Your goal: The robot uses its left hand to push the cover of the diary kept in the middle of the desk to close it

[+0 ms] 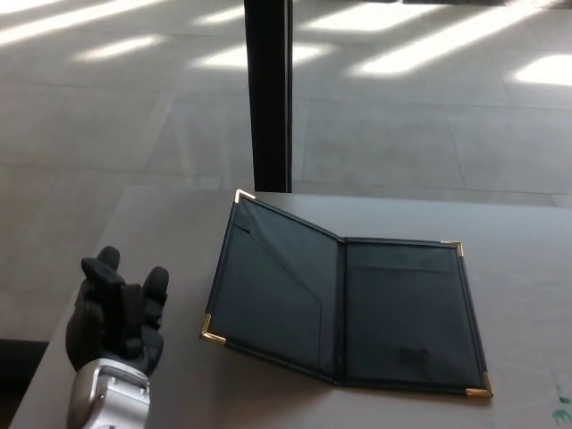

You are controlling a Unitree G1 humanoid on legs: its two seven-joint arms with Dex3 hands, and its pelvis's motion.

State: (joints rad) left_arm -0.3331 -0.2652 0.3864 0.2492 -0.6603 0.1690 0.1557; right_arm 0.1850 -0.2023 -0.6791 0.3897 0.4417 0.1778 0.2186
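Head view | diary [344,304] open, right of left robot hand [116,317] | fingers apart, empty

Daylight from the far side, bright slanted patches on the floor [134,107], blown out at top. Desk [161,232] evenly lit, muted. Open diary [340,308] very dark, little inner detail. Overall soft, slightly blurry; left hand [116,317] murky.
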